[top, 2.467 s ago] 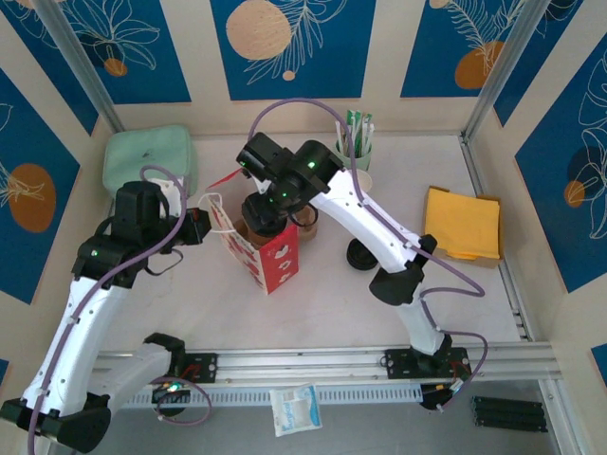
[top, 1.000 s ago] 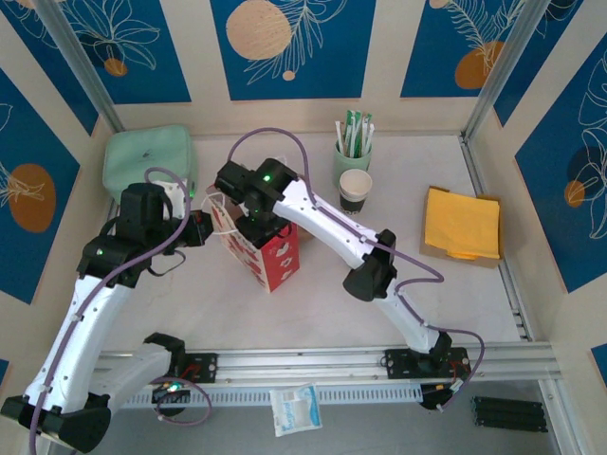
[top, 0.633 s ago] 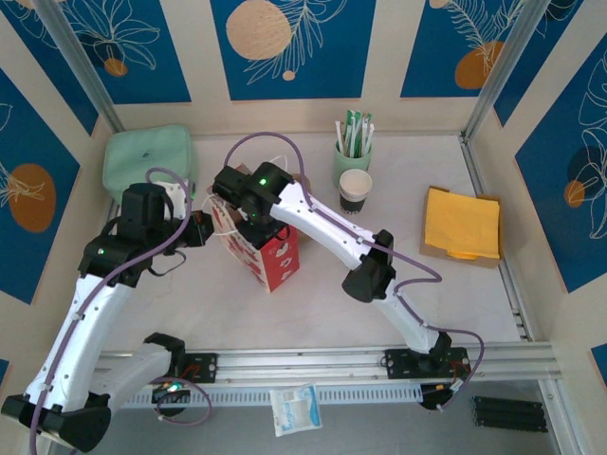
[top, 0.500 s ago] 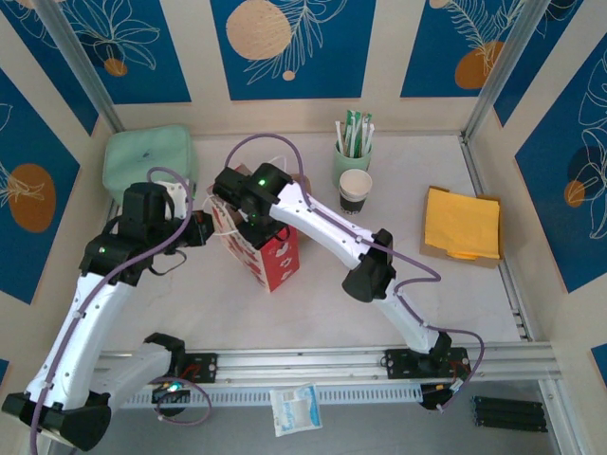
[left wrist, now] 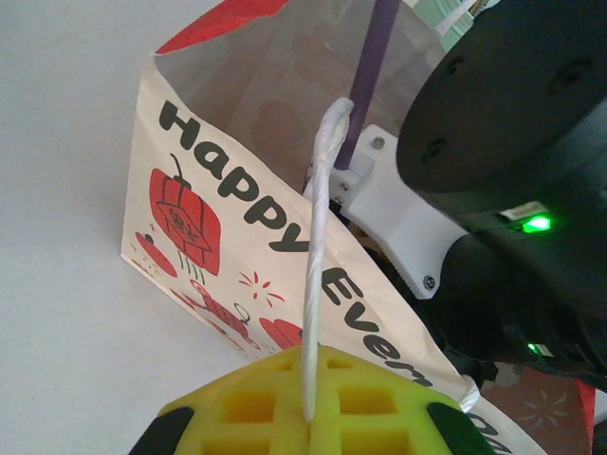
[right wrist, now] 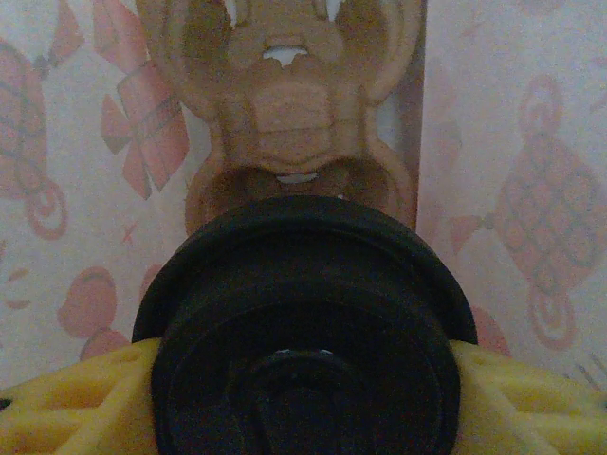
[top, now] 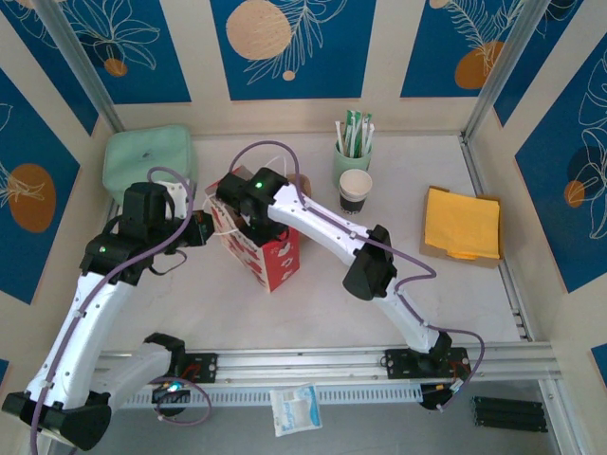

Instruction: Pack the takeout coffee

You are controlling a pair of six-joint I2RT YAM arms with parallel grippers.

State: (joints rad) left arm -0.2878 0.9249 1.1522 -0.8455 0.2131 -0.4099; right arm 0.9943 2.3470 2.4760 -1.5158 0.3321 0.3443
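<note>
Clasps the takeout coffee (right wrist: pixel 303 313) in the right gripper (right wrist: pixel 303 403), with yellow fingers (right wrist: pixel 66 403) set against both sides of the round black lid. Holds it down inside the paper gift bag (top: pixel 268 254), between pale inner walls with a faint red pattern showing through and a brown moulded-pulp cup carrier at the far end. Hides the cup's body beneath the lid in the wrist view, so cannot tell whether the cup touches the bag's floor. Reaches into the bag's open mouth from above in the top view, with the right wrist covering most of the opening. Pinches the bag's white twisted-paper handle (left wrist: pixel 318 275) in the left gripper (left wrist: pixel 305 417), closed tight on it between yellow pads, and holds it taut on the bag's left side. Stands the bag upright near the middle of the table (top: pixel 285 322), white with red drawings and black "Happy" lettering on the face toward the left arm. Shows a black-sided paper cup (top: pixel 356 190) to the far right of the bag, with a mint-green cup of sticks (top: pixel 353 150) just behind it. Shows also a mint-green pouch (top: pixel 149 159) in the far left corner, a yellow folded stack (top: pixel 462 223) by the right wall, and a white packet (top: pixel 293 408) at the near rail between the arm bases.
</note>
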